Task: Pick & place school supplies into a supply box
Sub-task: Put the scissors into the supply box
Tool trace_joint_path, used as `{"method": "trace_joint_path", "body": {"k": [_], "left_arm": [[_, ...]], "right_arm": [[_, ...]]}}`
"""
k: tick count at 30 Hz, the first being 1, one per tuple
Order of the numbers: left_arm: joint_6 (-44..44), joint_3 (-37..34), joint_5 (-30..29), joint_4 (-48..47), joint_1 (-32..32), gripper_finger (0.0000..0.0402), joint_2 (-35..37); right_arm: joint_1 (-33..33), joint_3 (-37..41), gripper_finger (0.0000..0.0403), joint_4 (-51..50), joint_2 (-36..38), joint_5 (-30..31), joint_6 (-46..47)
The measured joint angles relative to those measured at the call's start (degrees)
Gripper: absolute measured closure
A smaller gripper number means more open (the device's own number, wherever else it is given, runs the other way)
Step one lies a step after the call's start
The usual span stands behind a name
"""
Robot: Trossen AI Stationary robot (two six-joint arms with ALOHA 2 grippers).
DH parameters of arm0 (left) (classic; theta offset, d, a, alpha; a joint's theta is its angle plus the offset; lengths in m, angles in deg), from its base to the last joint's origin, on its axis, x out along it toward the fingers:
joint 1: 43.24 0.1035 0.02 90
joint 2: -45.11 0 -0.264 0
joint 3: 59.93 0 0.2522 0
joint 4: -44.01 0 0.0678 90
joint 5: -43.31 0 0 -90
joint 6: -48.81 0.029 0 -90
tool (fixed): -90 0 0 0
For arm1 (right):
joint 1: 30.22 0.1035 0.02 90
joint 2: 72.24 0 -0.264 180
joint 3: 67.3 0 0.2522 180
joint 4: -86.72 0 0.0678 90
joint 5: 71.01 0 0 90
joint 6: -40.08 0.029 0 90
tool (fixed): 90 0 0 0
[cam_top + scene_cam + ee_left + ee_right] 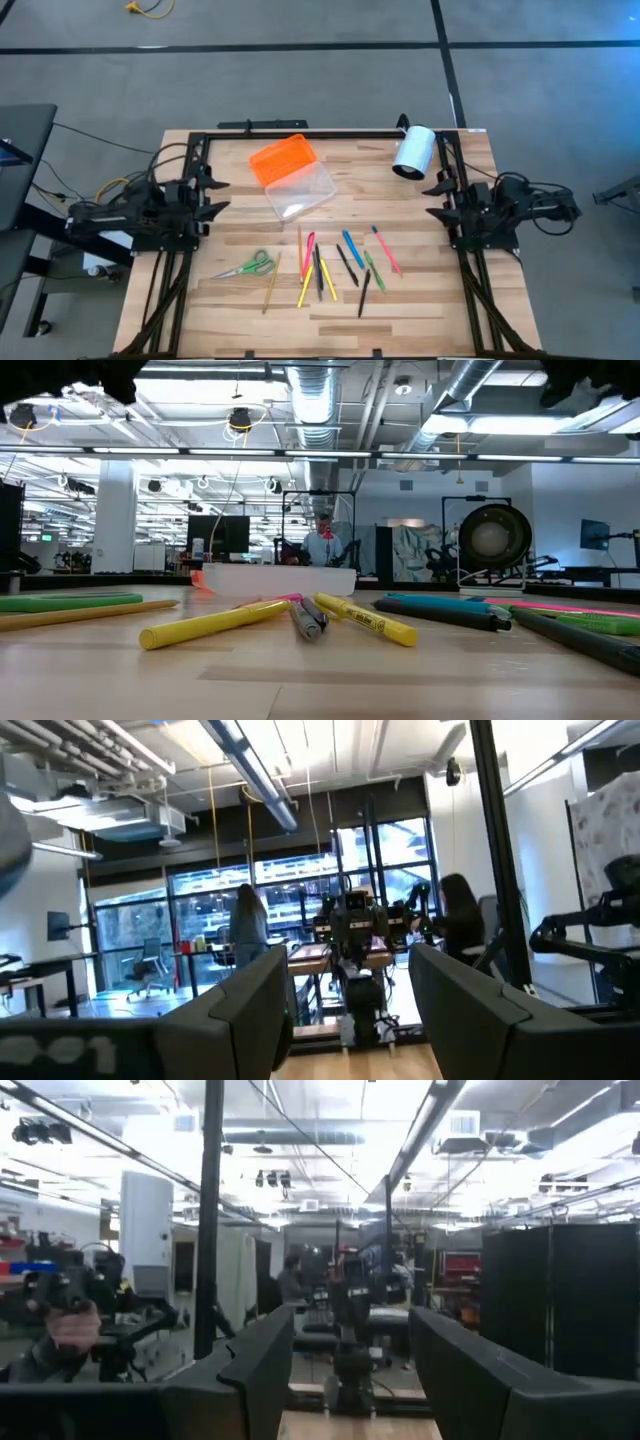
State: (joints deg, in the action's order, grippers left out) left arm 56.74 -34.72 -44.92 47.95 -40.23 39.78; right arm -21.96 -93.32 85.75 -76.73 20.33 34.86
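Observation:
The supply box lies open at the table's far middle: its clear base (pixel 300 190) with the orange lid (pixel 283 158) beside it on the far side. The school supplies lie on the near half. Green-handled scissors (pixel 248 266) are at the left, and several pens and pencils (pixel 335 265) are spread to their right, close up in the low view (pixel 215 625). My left gripper (pixel 216 196) stands open at the table's left edge and holds nothing (pixel 350 1010). My right gripper (pixel 438 200) stands open at the right edge, also with nothing in it (pixel 350 1370).
A white cylinder (pixel 412 150) lies at the far right corner of the table. A black frame (pixel 300 130) runs along the far edge and down both sides. Bare wood shows between the box and the pens. People show in the room beyond the table.

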Motion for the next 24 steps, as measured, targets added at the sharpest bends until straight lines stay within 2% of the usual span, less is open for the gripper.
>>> {"method": "trace_joint_path", "body": {"k": [4, 9, 17, 20, 24], "left_arm": [[1.7, 4.4, 0.9, -0.5, 0.0, 0.02, -6.1], [2.4, 11.0, 1.3, -2.2, 0.0, 0.02, -17.7], [0.7, 19.5, 2.7, -13.8, -3.0, 0.02, -36.4], [-1.7, 20.7, 1.0, -19.2, -6.4, 0.02, -41.3], [-7.5, 20.3, -5.2, -25.5, -12.8, 0.02, -45.6]], "right_arm": [[0.0, -3.6, 0.021, -0.1, -6.7, 0.2, -2.2], [0.0, -10.3, 0.021, 0.2, -18.5, 0.2, -3.4], [0.0, -19.8, 0.021, -0.3, -38.4, 0.2, -4.4], [0.7, -21.0, 0.021, -0.8, -44.0, 0.2, -4.4], [2.2, -21.2, 0.021, -0.8, -49.2, 0.2, -3.6]]}}
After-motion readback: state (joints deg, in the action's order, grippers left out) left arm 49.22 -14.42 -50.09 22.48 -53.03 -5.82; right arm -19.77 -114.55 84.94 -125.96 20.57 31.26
